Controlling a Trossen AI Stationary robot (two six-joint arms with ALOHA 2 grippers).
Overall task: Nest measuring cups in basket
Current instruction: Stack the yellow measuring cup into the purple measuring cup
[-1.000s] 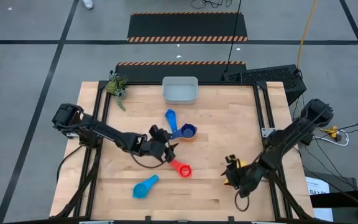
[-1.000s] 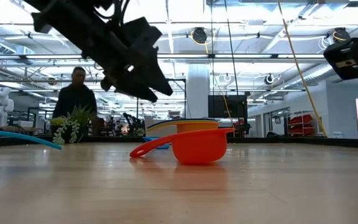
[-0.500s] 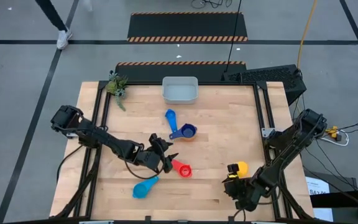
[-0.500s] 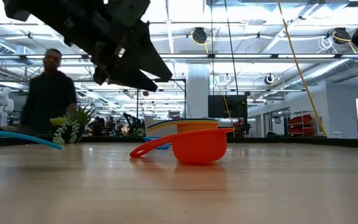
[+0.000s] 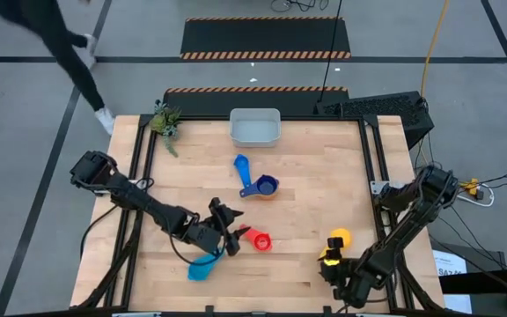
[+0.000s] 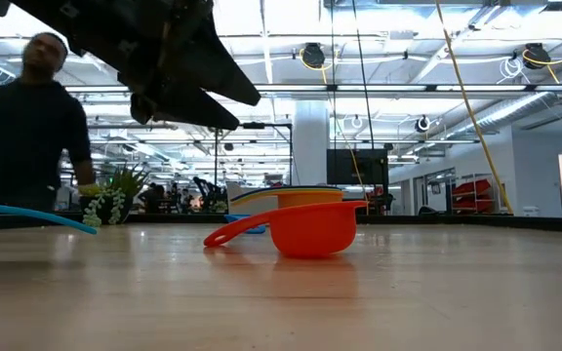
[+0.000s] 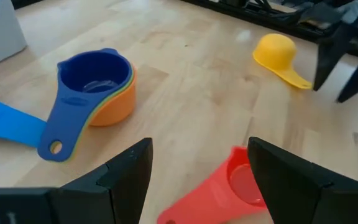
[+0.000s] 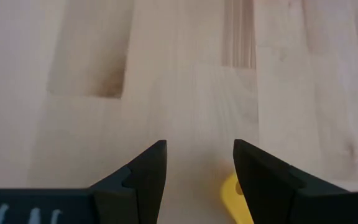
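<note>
Wooden butcher-block table (image 5: 306, 158) seen from above, with the items resting directly on its surface. At the far edge, near the middle, stands the pale basket (image 5: 254, 128); at the far left corner, a small green plant (image 5: 166, 121). Toward the centre lies a blue measuring cup (image 5: 241, 165), and just beside it a navy cup (image 5: 265, 186) sitting in a stack whose lower members show green and orange rims (best seen in the left wrist view). Nearer the front lie the red cup (image 5: 259, 239), the light blue cup (image 5: 202, 267) partly under the left arm, and, well to the right, the yellow cup (image 5: 337, 239).
</note>
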